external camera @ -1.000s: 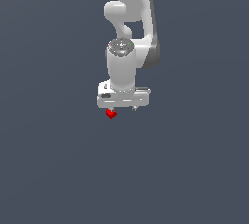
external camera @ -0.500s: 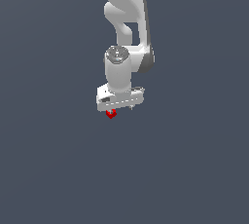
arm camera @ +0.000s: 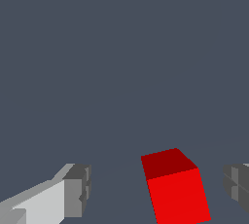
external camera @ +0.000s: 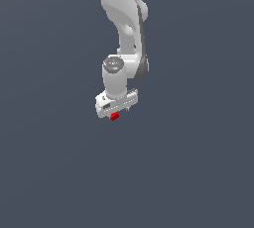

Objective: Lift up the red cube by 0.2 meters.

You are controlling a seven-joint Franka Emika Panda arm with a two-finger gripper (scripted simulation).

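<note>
The white arm (external camera: 124,38) reaches down from the top of the exterior view and ends in the gripper (external camera: 117,112), which points downward over a plain dark grey floor (external camera: 198,172). The red cube (external camera: 114,116) sits just below the gripper's white body, at the level of the fingertips, and is far smaller than the gripper.

In the wrist view the red cube (arm camera: 176,186) lies between the two fingers. One grey pad (arm camera: 78,190) stands well to one side of the cube, with a clear strip of floor showing between them. The other pad (arm camera: 237,183) is on the cube's opposite side, also with a gap of floor between it and the cube. The fingers are spread apart and touch neither face of the cube, so the gripper is released, with nothing grasped. The cube sits nearer the second pad than the first, and it is turned slightly, so its top face and one side face both show.
</note>
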